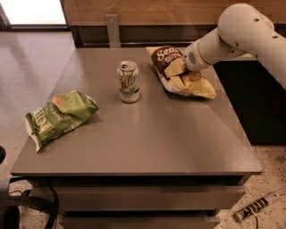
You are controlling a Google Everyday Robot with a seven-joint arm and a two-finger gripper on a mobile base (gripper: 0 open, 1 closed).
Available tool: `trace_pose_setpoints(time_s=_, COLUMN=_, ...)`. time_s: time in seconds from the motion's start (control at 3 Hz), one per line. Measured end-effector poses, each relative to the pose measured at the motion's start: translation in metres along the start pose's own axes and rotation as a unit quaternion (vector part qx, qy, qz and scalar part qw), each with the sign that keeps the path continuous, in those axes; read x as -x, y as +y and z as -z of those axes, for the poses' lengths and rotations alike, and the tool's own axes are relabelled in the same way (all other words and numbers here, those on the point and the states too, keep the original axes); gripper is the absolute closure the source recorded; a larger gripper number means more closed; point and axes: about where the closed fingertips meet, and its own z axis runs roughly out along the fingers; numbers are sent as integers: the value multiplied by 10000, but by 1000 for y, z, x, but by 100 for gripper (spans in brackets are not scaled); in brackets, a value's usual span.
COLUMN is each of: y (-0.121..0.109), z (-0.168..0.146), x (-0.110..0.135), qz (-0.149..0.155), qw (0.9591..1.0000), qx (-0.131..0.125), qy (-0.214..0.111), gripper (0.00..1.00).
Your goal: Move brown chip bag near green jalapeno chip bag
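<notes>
1. While a pale glossy floor [35, 58] runs off to the left toward a bright window [33, 11], a wooden wall [147, 11] closes the back of the room and a dark cabinet [259, 107] stands at the right.
2. Filling most of the view is a grey table [170, 134] with a matte top and drawer-like fronts below its near edge.
3. Reaching in from the upper right, the white arm [250, 31] is cut off by the picture's edge, so its base is out of sight.
4. At the table's far right, the brown chip bag [163, 56] lies flat, its middle covered by the gripper [184, 71], whose fingers pinch the crumpled foil.
5. Well apart, by the left edge, lies the green jalapeno chip bag [60, 114]; its lettering is too blurred to read.
6. Between the bags, nearer the brown one, stands a soda can [128, 82], upright.
7. Down on the floor, a black cable [27, 203] loops at lower left, and a ribbed object [257, 206] that is hard to identify lies at lower right.
</notes>
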Motion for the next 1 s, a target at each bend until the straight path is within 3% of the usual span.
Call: trace_pose_setpoints(time_s=1.0, y=0, z=1, x=0, qz=0, qw=10000, qx=-2, qy=-2, gripper=100)
